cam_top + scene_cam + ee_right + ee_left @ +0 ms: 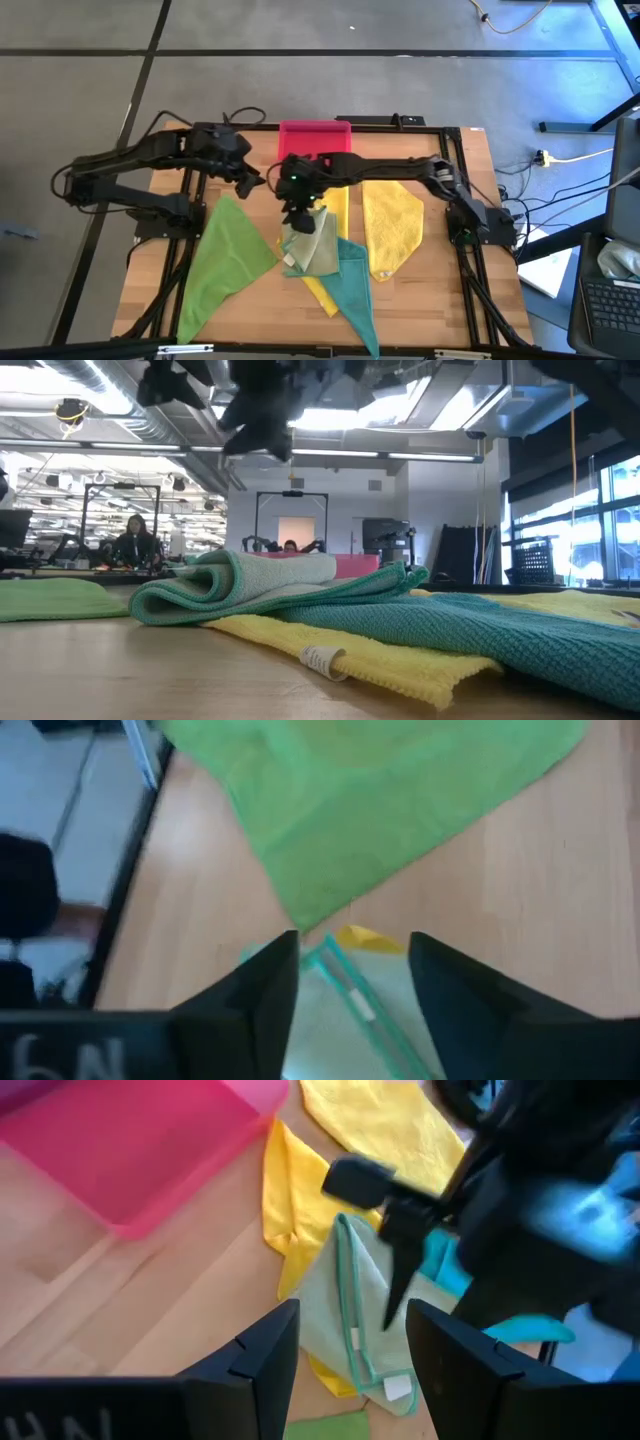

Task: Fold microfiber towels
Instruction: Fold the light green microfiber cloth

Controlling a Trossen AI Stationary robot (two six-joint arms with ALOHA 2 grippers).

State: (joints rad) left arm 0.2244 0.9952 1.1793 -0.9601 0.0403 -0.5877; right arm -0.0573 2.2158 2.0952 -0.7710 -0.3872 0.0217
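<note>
A pale olive towel (310,245), edged in teal, lies folded at the table's middle on a yellow towel (325,292) and a teal towel (357,290). A bright green towel (225,262) lies spread to its left. A second yellow towel (392,225) lies to its right. My right gripper (350,985) hangs part open well above the olive towel's (330,1020) far end, clear of it in the low view. My left gripper (350,1355) is part open and raised to the left of the right one, near the pink tray.
The pink tray (315,135) stands at the table's far edge, behind both grippers. Bare wood shows at the near left and far right corners. In the low view the folded olive towel (250,575) sits on the teal towel (470,625). People sit in the room beyond.
</note>
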